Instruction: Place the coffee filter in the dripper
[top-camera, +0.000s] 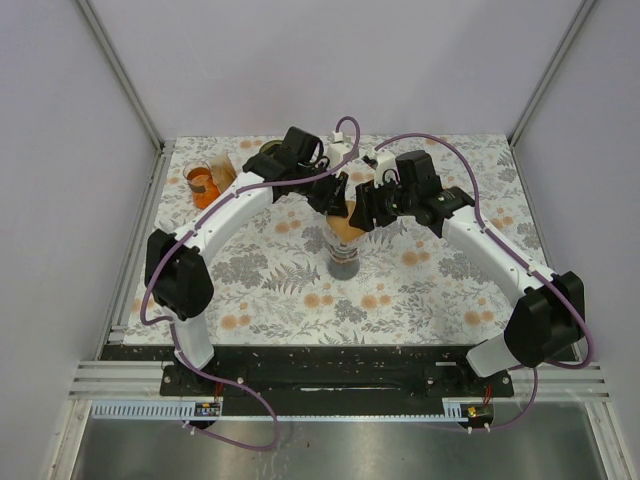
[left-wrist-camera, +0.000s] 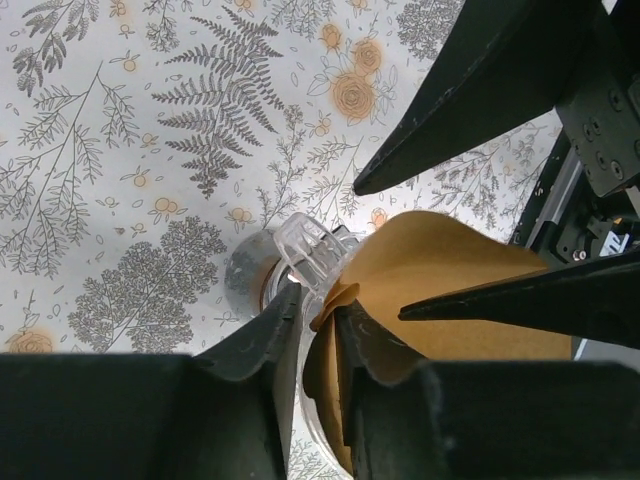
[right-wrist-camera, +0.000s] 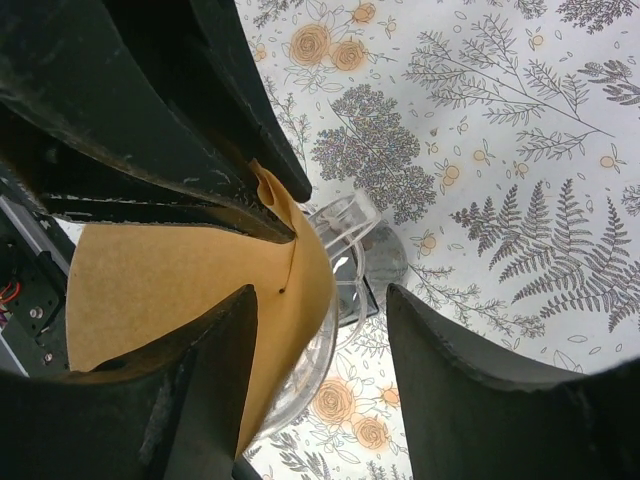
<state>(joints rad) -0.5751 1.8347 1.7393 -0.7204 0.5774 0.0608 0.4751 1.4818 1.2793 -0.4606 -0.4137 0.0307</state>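
The dripper (right-wrist-camera: 345, 215) stands upright near the middle of the floral tabletop (top-camera: 430, 290), with the brown coffee filter (left-wrist-camera: 450, 270) sitting inside it, its paper rising above the rim; the left claw (left-wrist-camera: 315, 315) is nearly closed, pinching the filter's upper edge; the right claw (right-wrist-camera: 320, 295) gapes wide, one finger inside the paper cone, the other outside the dripper, gripping nothing.

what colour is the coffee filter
The coffee filter is tan brown, seen best in the left wrist view.
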